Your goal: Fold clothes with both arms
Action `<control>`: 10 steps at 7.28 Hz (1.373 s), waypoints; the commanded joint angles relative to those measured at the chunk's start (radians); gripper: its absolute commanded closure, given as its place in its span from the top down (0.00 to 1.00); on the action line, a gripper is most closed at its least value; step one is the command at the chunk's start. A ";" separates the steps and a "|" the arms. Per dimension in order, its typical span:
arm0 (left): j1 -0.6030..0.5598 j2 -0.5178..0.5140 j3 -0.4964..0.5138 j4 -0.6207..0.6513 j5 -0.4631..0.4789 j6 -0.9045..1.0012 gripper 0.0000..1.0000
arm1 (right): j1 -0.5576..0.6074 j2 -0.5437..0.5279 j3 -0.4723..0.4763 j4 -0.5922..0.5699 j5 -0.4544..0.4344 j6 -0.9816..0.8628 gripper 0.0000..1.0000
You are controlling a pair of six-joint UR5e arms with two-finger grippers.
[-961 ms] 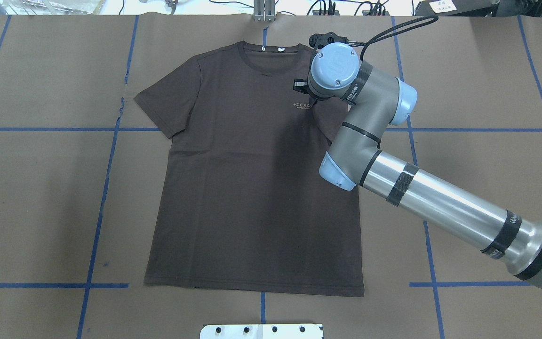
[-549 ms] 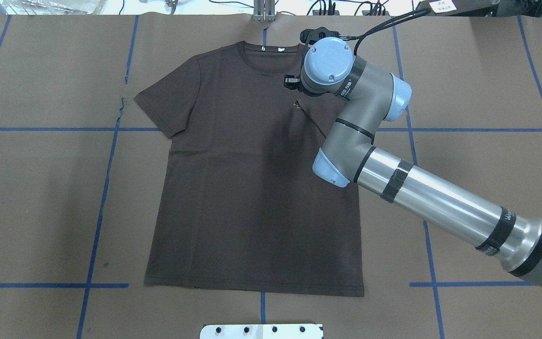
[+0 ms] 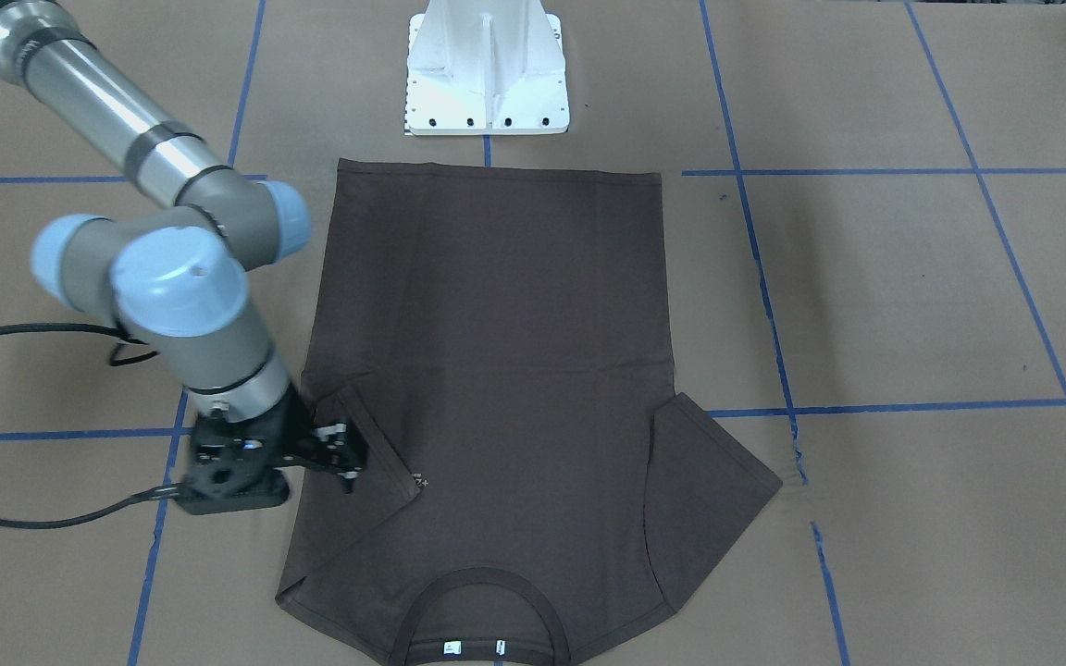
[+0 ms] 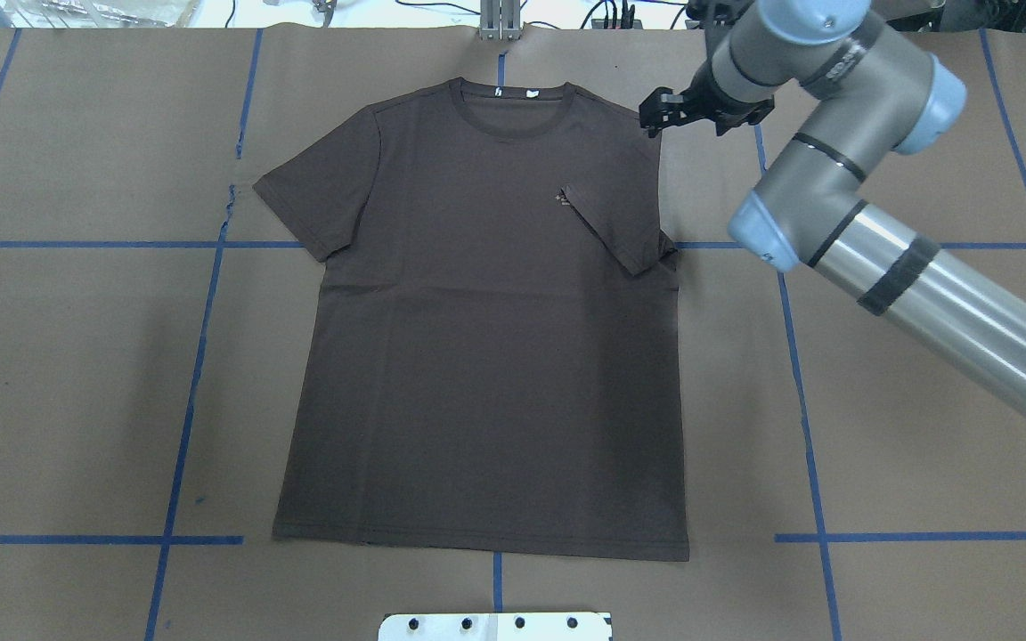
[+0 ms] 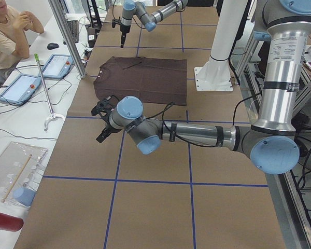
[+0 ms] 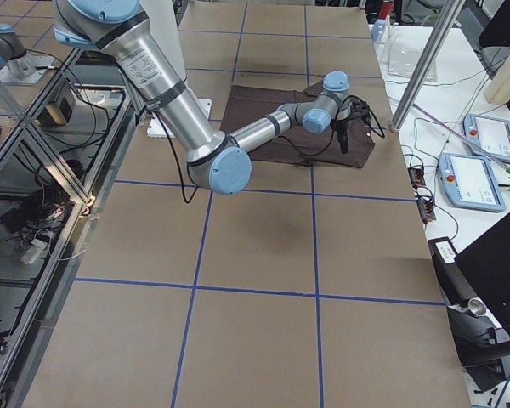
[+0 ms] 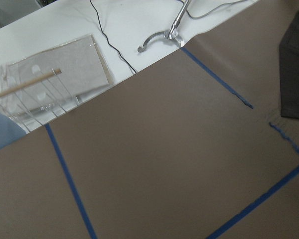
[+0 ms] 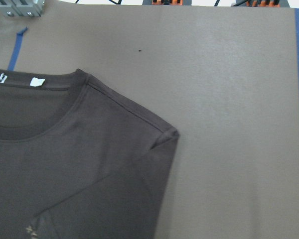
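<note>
The brown T-shirt (image 4: 477, 356) lies flat in the middle of the counter (image 4: 77, 401), one sleeve (image 4: 615, 227) tucked over its chest. The right tool (image 4: 658, 113), upper right in the overhead frame, hangs parted and empty. The left tool (image 5: 101, 123) is empty too, but whether it is open or closed I cannot judge. A careless pinch could drag that loose sleeve open.

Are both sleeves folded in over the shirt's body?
No, only the sleeve by the right arm is folded in; the other sleeve lies spread flat.

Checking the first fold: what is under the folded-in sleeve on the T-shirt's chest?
The sleeve lies on the T-shirt chest. Its hem covers most of the pale logo; only a few marks peek out at the edge. The fabric beneath is hidden.
</note>
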 commanded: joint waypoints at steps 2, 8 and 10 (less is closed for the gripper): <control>0.207 -0.116 0.018 -0.031 0.162 -0.331 1.00 | 0.180 -0.154 0.065 0.010 0.181 -0.259 1.00; 0.528 -0.417 0.371 -0.020 0.543 -0.681 0.59 | 0.235 -0.232 0.109 0.012 0.233 -0.318 1.00; 0.565 -0.453 0.418 -0.020 0.555 -0.697 0.58 | 0.235 -0.234 0.109 0.012 0.233 -0.318 1.00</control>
